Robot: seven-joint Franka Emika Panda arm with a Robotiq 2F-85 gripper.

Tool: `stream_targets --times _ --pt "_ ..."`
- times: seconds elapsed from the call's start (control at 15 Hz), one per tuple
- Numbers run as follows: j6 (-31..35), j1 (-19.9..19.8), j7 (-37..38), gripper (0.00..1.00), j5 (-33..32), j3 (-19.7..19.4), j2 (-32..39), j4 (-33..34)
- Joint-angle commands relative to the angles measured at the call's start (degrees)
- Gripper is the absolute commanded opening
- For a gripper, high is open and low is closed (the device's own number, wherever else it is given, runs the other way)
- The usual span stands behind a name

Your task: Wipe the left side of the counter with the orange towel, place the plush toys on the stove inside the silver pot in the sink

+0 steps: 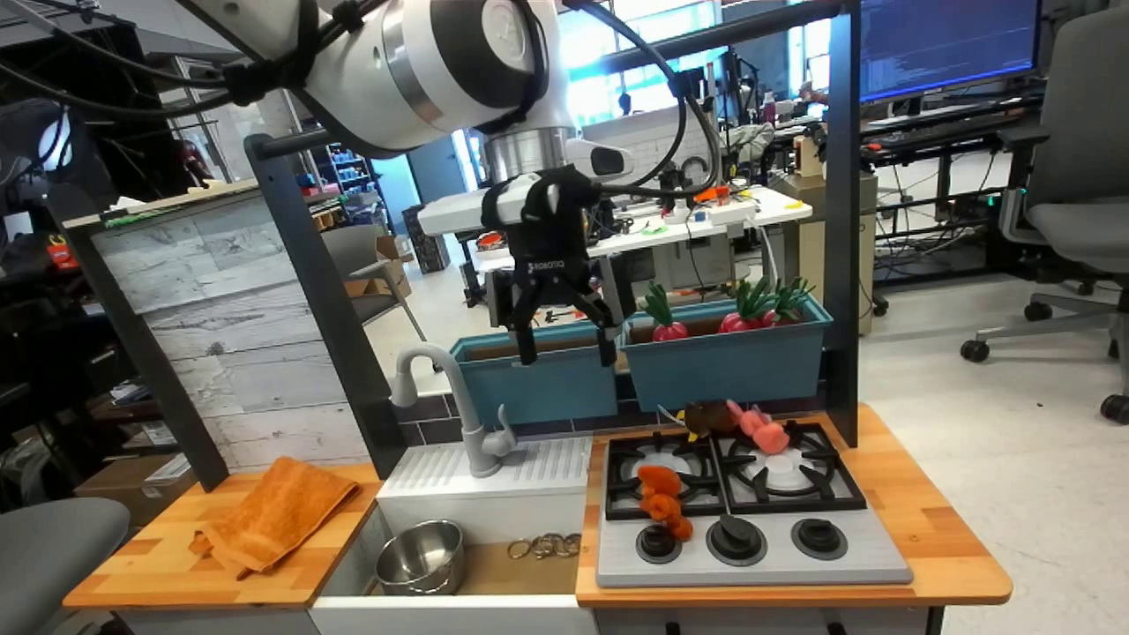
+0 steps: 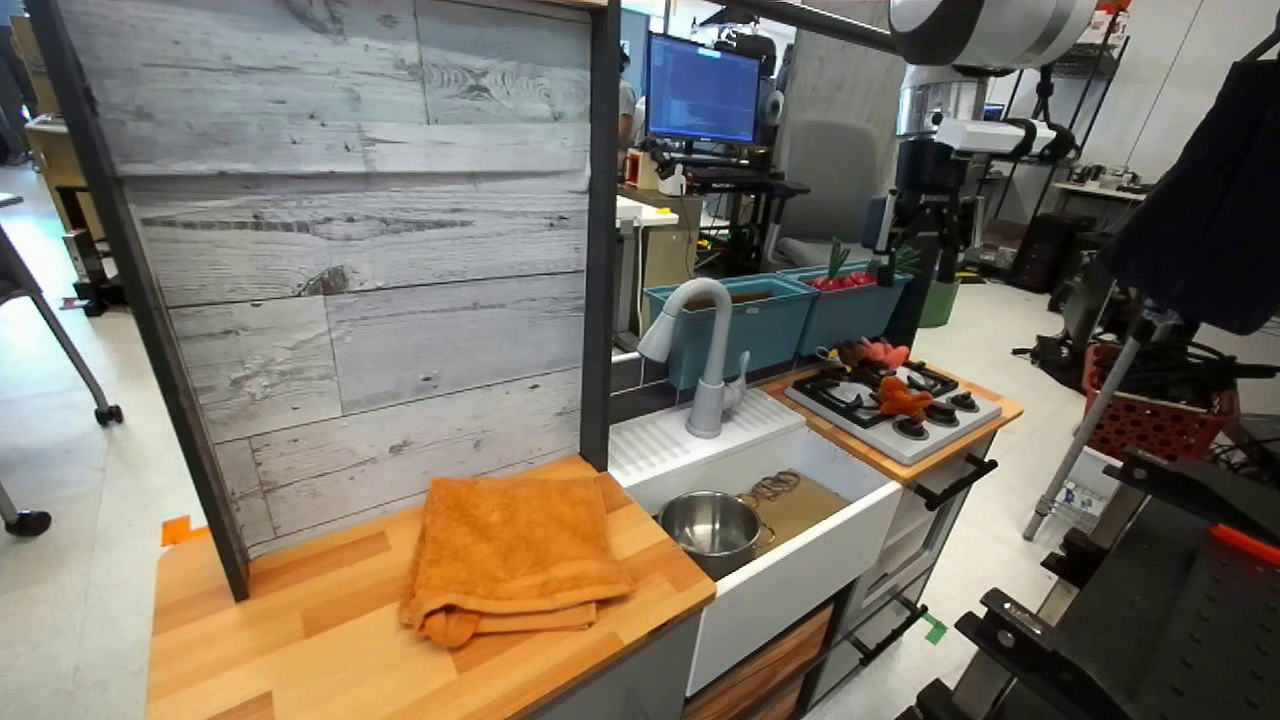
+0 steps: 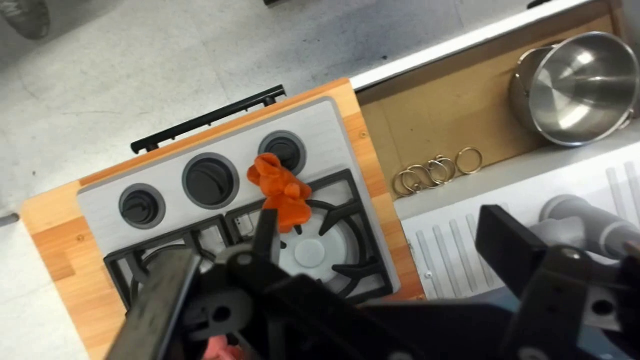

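Observation:
In both exterior views my gripper (image 1: 567,355) hangs in the air, high above the back of the sink and stove; its jaws stand wide apart with nothing between them. The folded orange towel (image 2: 515,545) lies on the left side of the wooden counter (image 2: 330,625). On the stove (image 1: 851,564) are the plush toys: an orange one (image 3: 280,187) by a front knob, a pink one (image 1: 766,432) and a dark brown one (image 1: 708,417) at the back. The silver pot (image 3: 580,95) stands upright and empty in the sink (image 1: 459,603), at its left end.
A grey faucet (image 1: 476,450) rises behind the sink. Several metal rings (image 1: 556,545) lie on the sink floor. Blue planters (image 1: 732,362) with radishes stand behind the stove. Dark posts (image 1: 842,229) and a wood-look panel (image 2: 370,250) frame the kitchen.

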Motion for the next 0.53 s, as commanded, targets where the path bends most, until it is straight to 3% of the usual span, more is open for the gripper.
stream_targets --times 0.0,0.27,0.33,0.4,0.47 --pt "2.79 -0.03 -5.17 1.0 -5.49 -1.01 4.24 4.54" --pt "13.56 -6.47 -14.17 1.0 0.03 4.29 11.23 8.47" --pt "12.28 -8.43 -16.38 1.0 2.36 6.42 12.25 8.93" --pt "11.45 -4.86 -12.07 1.0 -0.62 2.9 8.75 5.26" --pt "11.79 -6.28 -13.86 1.0 0.7 4.08 10.34 6.07"
